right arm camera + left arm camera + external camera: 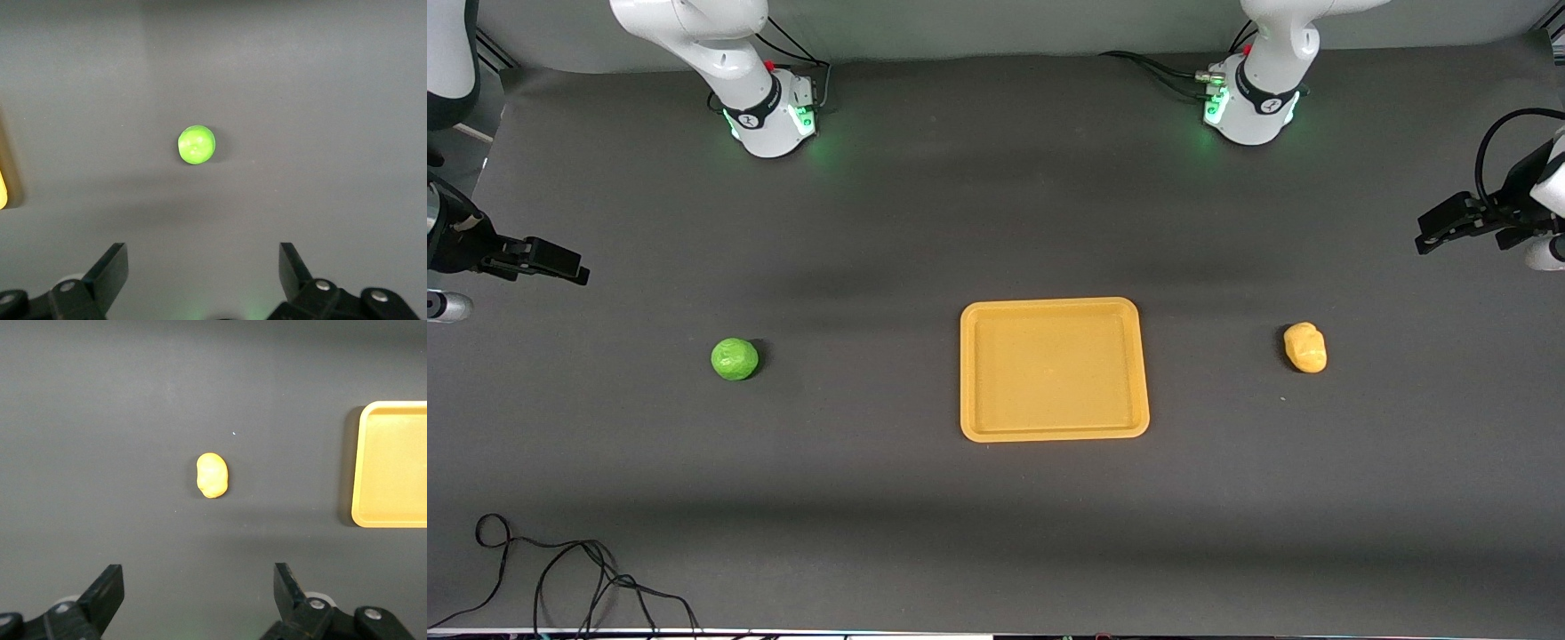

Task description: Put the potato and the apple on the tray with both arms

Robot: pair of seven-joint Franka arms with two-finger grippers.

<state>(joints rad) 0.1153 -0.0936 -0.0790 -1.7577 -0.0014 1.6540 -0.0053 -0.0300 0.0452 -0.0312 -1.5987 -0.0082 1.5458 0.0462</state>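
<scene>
The yellow-orange tray (pixel 1054 369) lies empty at the middle of the table. The green apple (pixel 735 359) sits on the table toward the right arm's end. The yellow potato (pixel 1305 347) sits toward the left arm's end. My right gripper (pixel 574 267) hangs open and empty above the table's edge at the right arm's end. My left gripper (pixel 1427 233) hangs open and empty at the left arm's end. The left wrist view shows the potato (pixel 212 475) and part of the tray (pixel 393 467) ahead of the open left gripper (pixel 199 577). The right wrist view shows the apple (pixel 197 145) ahead of the open right gripper (pixel 203 257).
The arm bases (pixel 774 111) (pixel 1249 102) stand along the table edge farthest from the front camera. A loose black cable (pixel 560 578) lies at the nearest edge toward the right arm's end. A silver cylinder (pixel 445 307) shows below the right gripper.
</scene>
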